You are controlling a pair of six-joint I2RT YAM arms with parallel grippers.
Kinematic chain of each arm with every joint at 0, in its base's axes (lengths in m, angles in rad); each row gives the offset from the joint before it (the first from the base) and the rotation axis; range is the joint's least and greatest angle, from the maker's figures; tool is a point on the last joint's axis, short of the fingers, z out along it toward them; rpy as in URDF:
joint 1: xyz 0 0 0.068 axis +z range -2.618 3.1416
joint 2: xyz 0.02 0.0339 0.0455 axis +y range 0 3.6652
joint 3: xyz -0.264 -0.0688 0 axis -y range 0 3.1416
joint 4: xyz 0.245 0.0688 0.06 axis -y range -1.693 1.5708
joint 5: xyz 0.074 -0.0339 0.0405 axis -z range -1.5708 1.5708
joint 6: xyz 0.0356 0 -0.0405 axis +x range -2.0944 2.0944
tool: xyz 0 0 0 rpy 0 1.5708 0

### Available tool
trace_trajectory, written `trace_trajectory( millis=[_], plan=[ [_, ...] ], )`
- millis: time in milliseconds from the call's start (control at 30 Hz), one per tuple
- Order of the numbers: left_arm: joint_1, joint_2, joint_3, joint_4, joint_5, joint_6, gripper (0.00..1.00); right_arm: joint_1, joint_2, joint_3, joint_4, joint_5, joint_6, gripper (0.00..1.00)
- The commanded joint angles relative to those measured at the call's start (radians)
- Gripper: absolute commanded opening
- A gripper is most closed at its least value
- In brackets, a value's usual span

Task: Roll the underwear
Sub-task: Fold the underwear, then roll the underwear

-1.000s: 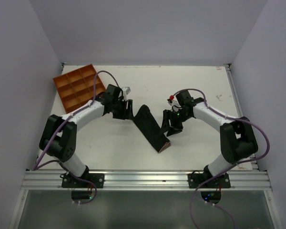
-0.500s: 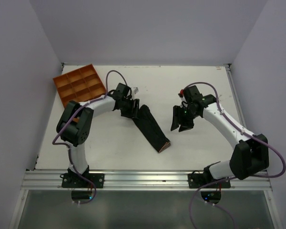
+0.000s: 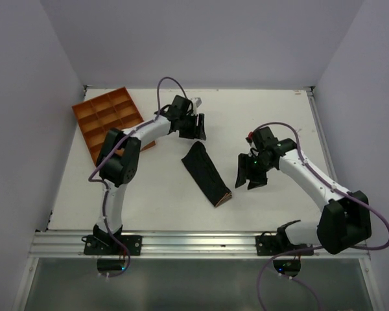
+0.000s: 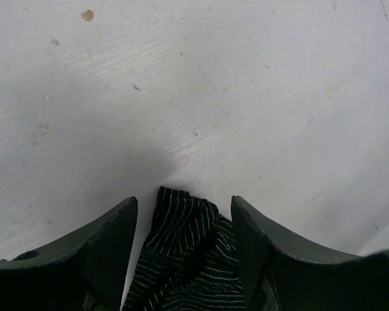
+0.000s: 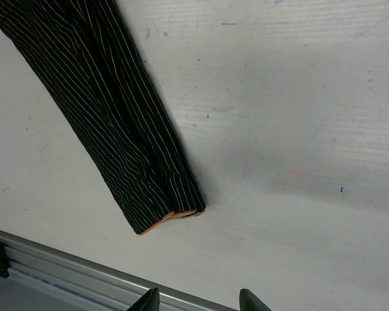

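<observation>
Left pincer hangs over the far middle of the table, jaws parted wide, nothing gripped. From its own camera we see the far tip of the underwear lying on the surface between the two fingers, not pinched by either.

Right pincer sits right of centre, jaws likewise apart and empty, just beside the cloth but clear of it.

Table: white, scuffed, with small specks. We note a metal rail along the near edge.

Tray: orange, divided into compartments, far left corner. The left arm passes over its near right corner.

Underwear: folded into a narrow black strip with fine pale pinstripes, flat on the table near the middle, between the two pincers. It runs diagonally from far left to near right.

Orange trim: thin, stacked in layers at the strip's near right end.
</observation>
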Motion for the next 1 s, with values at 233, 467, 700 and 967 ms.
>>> trace_trajectory(
  millis=[233,467,700,967],
  plan=[
    [-0.002,-0.416,-0.304,-0.059,-0.154,-0.038,0.63,-0.005,0.256,0.075,0.124,-0.213,-0.092,0.62],
    [-0.002,-0.547,-0.531,-0.03,-0.139,-0.059,0.61,-0.003,0.367,0.067,0.176,-0.269,-0.14,0.63],
    [0.002,-0.633,-0.565,-0.039,-0.172,-0.062,0.61,-0.002,0.379,-0.031,0.258,-0.278,-0.106,0.6],
    [0.105,-0.707,-0.637,0.012,0.1,-0.174,0.59,0.024,0.327,-0.123,0.371,-0.28,0.006,0.46]
  ],
)
